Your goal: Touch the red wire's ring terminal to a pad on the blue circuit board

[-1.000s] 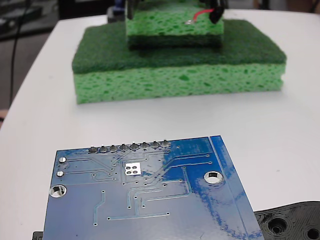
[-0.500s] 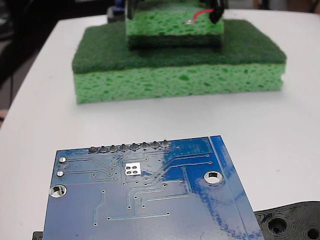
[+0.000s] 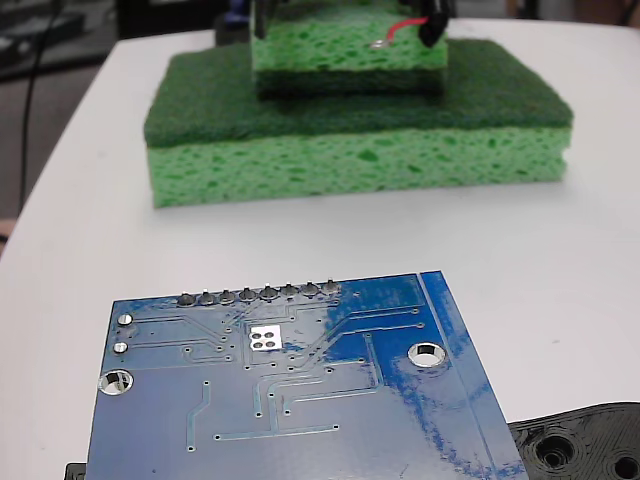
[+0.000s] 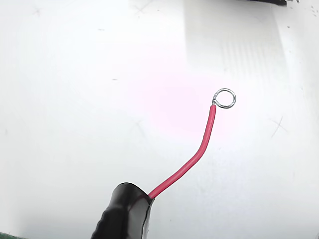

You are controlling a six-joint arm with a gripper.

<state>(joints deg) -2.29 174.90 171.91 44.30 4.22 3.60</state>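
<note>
The white tabletop [image 3: 560,250] is the widest thing you have, and on it, far from the camera in the fixed view, sits a stack of green sponges [image 3: 355,150], a smaller one on top of a big one. Nearest the camera lies the blue circuit board [image 3: 300,400], flat, with a black plastic part [image 3: 585,445] at its lower right corner. The red wire [image 4: 192,157] hangs up by the top sponge in the fixed view, well apart from the board, and in the wrist view it curves out of a black sleeve [image 4: 122,214] over bare white surface. You cannot tell how the fingers stand, since neither view shows them; only the sleeve end of the wire appears. The ring terminal [image 4: 225,98] is in free air, touching nothing. The row of pads runs along the board's far edge, and any one pad [image 3: 268,293] will do. Your risks, as I judge them: the thin wire may flex on contact and slide the ring off onto the blue lacquer, or you may land on the square silver patch [image 3: 265,338] or a mounting hole [image 3: 428,353] instead. Coming down too hard could bend the wire or nudge the board.
</note>
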